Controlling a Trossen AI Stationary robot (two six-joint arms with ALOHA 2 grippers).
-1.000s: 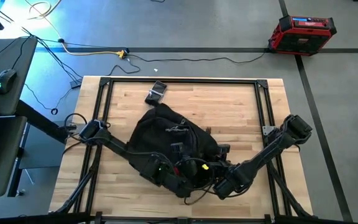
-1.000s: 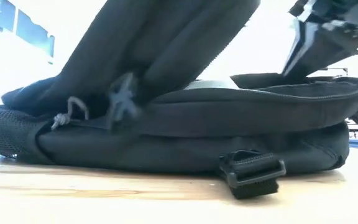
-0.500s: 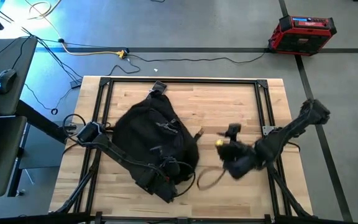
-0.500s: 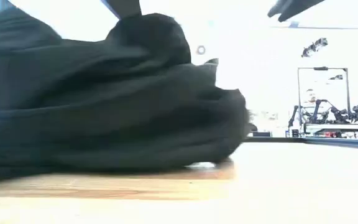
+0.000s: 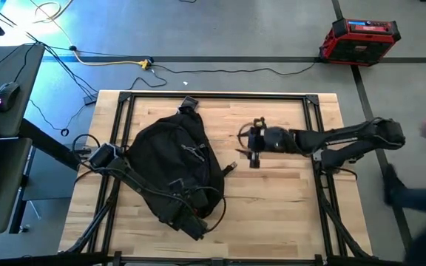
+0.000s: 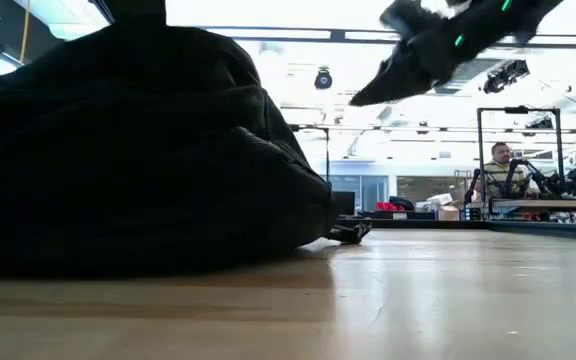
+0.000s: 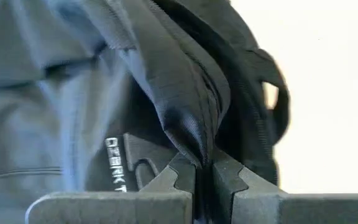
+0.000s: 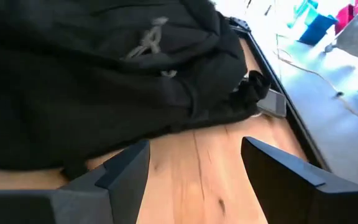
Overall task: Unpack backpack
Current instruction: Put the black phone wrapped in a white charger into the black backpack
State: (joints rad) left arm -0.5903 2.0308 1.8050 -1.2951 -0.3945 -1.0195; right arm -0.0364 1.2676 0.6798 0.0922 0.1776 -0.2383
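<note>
Left fingers (image 7: 202,180): pressed together on a fold of black fabric at the backpack's (image 5: 172,159) near edge; in my left wrist view the cloth rises straight out from between the two pads.
Right fingers (image 8: 194,165): spread apart, nothing between them; bare wood shows through the gap.
Right fingers, place: hanging over the open middle of the desk (image 5: 287,192), well apart from the backpack, right arm stretched in from the right side.
Change, right side: a second ago my right fingers were low at the backpack's near right corner; they have since opened and swung clear to mid-desk.
Change, backpack: it has shifted toward the left half of the desk and now lies bunched and rounded there, one strap end trailing on the wood toward the centre.
Small dark object (image 5: 188,106): lies on the desk at the backpack's far end; I cannot tell what it is.
Unpacked items: none visible on the wood that I can name.
Meaning for task: my judgement is that the right hand's release was a regrip or repositioning, not an extraction; the left pinch acts as an anchor.
Next need: the opening must face my right fingers before I can reach in.
Risk: fabric may slip from the left pinch.
</note>
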